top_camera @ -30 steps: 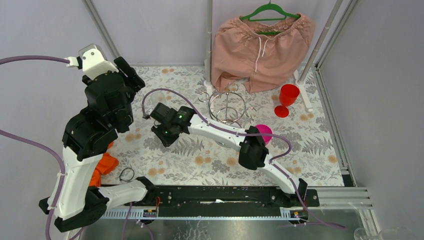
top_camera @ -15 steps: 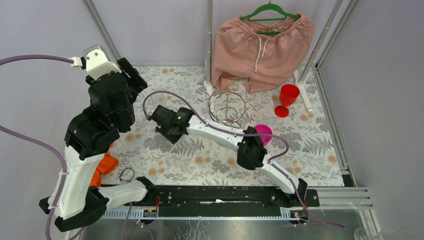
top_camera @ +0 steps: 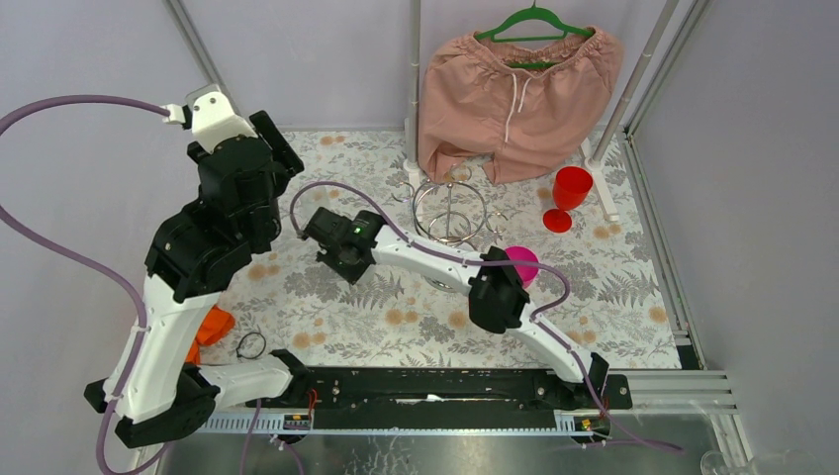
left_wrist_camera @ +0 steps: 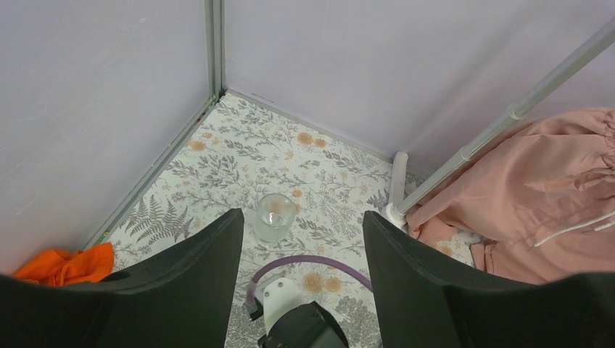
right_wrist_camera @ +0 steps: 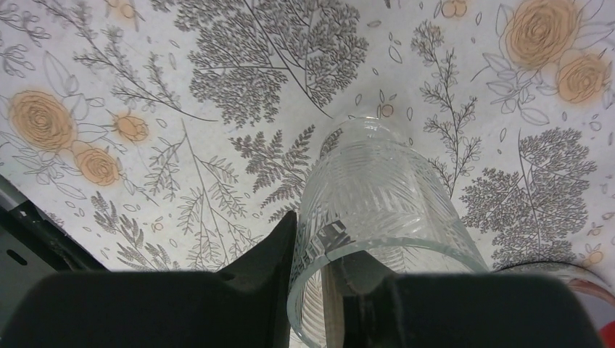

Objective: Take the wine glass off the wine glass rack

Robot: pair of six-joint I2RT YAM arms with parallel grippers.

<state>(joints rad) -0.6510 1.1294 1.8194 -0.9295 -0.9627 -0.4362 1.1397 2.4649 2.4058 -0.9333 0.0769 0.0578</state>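
Fingers [right_wrist_camera: 270, 272] of the right gripper [right_wrist_camera: 319, 272] stayed pinched on the rim of the wine glass [right_wrist_camera: 377, 203], holding it low over the floral cloth [top_camera: 613, 287], well left of the wine glass rack [top_camera: 450, 213], while the partly open, empty left gripper [left_wrist_camera: 301, 217] stayed high above the table, suggesting removal was done.

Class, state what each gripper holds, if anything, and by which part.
The right gripper pinches the clear patterned glass at its rim, one finger inside, one outside. The left gripper holds nothing.

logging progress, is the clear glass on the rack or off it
Off: the right gripper holds the glass over the floral cloth, apart from the rack.
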